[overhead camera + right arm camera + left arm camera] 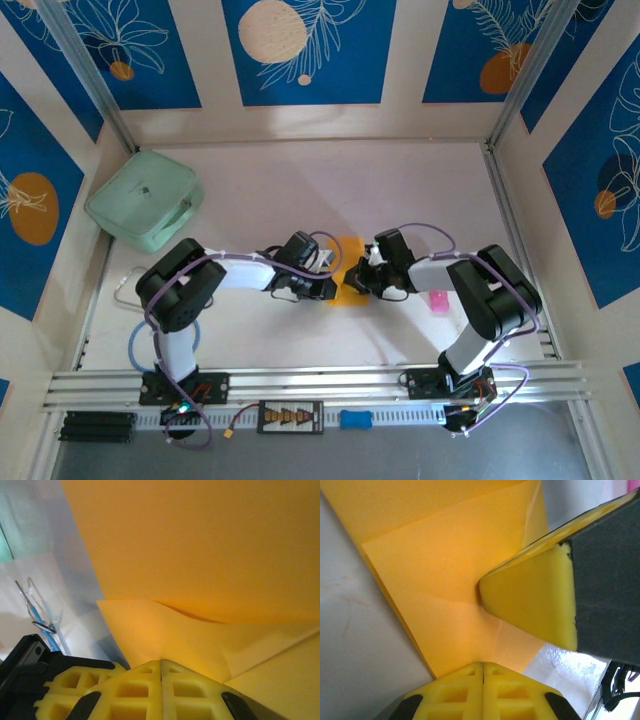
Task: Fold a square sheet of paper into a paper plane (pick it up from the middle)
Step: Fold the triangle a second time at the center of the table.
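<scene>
White counter [300, 190] is stretching out under patterned blue walls, with the mint-green case [143, 208] sitting beyond and well outward of the left jaws. The two sets of jaws are meeting over the square sheet of paper [349, 292], which is lying creased beneath and between them. Left jaws are closed, tips bearing on the sheet. Right jaws are closed too, and whether either seam is catching a layer I cannot tell. A small pink object [438, 301] is lying just outward of the right jaws. Judging the step as crease-setting, one tip should be pinning while the other is sliding along the fold, keeping edges aligned.
</scene>
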### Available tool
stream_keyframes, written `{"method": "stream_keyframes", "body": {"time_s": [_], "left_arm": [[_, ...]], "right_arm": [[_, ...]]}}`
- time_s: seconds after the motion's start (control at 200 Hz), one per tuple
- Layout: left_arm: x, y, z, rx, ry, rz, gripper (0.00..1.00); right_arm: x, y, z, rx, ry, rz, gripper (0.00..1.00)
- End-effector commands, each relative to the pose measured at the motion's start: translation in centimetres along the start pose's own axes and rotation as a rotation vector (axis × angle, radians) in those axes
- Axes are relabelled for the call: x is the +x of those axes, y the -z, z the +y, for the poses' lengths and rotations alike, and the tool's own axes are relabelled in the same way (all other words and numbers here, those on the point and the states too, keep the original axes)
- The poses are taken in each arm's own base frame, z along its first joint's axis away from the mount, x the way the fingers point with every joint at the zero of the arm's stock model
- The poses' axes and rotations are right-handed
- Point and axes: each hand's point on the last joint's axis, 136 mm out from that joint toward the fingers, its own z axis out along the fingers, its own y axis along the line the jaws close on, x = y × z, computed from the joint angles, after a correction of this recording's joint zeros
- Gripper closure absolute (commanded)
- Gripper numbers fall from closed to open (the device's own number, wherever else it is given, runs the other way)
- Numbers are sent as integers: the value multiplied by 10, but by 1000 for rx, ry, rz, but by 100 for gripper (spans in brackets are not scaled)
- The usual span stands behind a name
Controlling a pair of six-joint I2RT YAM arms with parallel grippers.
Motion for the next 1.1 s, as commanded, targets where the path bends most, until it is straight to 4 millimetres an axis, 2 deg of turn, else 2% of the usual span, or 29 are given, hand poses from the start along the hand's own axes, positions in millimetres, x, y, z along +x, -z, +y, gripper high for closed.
{"method": "stream_keyframes", "body": {"time_s": [0.0, 0.355, 0.47, 0.65, 0.74, 0.835, 1.095], "left_arm": [[34, 0, 40, -114, 77, 93, 100], [35, -2, 42, -116, 78, 98, 100], [36, -2, 44, -119, 79, 101, 100], [34, -2, 43, -117, 77, 97, 100], [34, -3, 42, -114, 78, 97, 100], [34, -3, 42, -113, 75, 100, 100], [33, -4, 43, -112, 80, 99, 100]], "right_arm": [[-19, 5, -31, 71, -58, -62, 100], [-63, 32, -34, 27, -97, -164, 100], [-69, 45, -26, 1, -71, -194, 100], [-63, 62, 5, -80, 27, -203, 100], [-54, 60, 16, -101, 69, -177, 100], [-44, 50, 21, -102, 93, -129, 100], [-35, 23, 10, -66, 84, -54, 100]]}}
